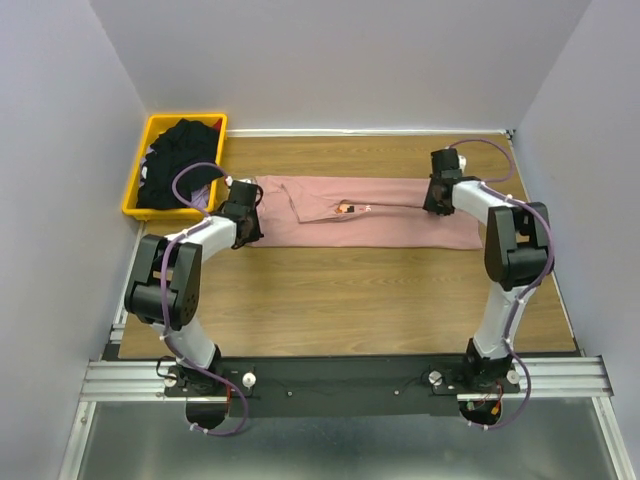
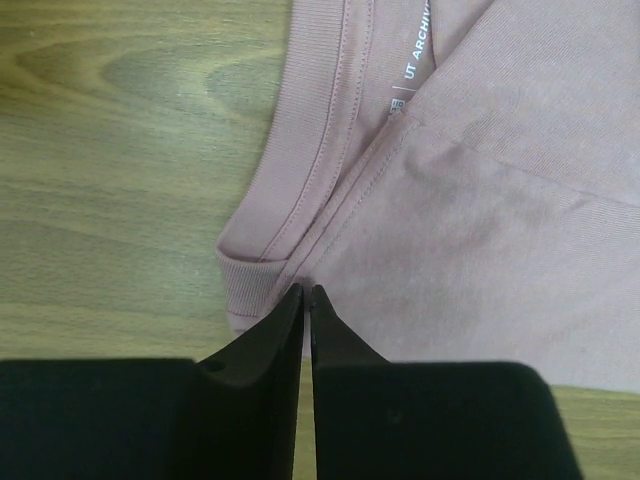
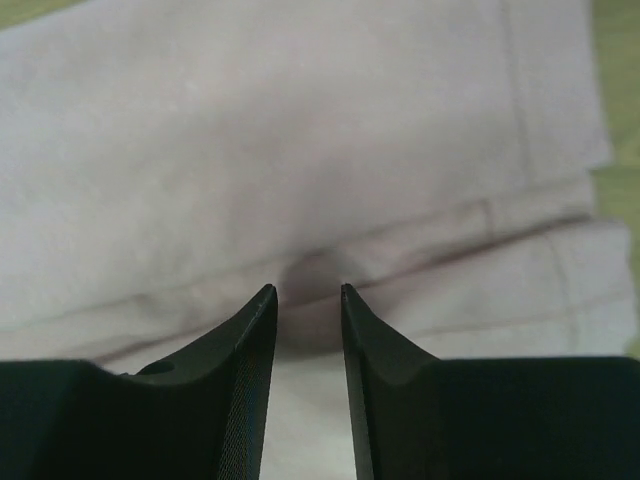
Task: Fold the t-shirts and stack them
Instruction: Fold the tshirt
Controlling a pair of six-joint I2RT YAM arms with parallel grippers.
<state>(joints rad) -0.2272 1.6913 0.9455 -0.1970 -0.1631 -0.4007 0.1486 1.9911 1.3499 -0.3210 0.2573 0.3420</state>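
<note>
The pink t-shirt [image 1: 370, 215] lies on the wooden table as a long band folded lengthwise, with a bit of print [image 1: 345, 208] peeking out at the fold. My left gripper [image 1: 248, 222] is at its collar end. In the left wrist view the gripper [image 2: 305, 292] is shut on the pink cloth [image 2: 480, 200] just beside the ribbed collar [image 2: 300, 180]. My right gripper [image 1: 433, 207] is over the hem end. Its jaws [image 3: 308, 290] stand open above a small pucker in the cloth [image 3: 300, 150]. The black t-shirts [image 1: 180, 150] lie heaped in a yellow bin.
The yellow bin [image 1: 135, 190] stands at the table's back left corner, just beyond my left arm. Grey walls close in the left, back and right sides. Bare wood [image 1: 350, 290] stretches between the shirt and the arm bases.
</note>
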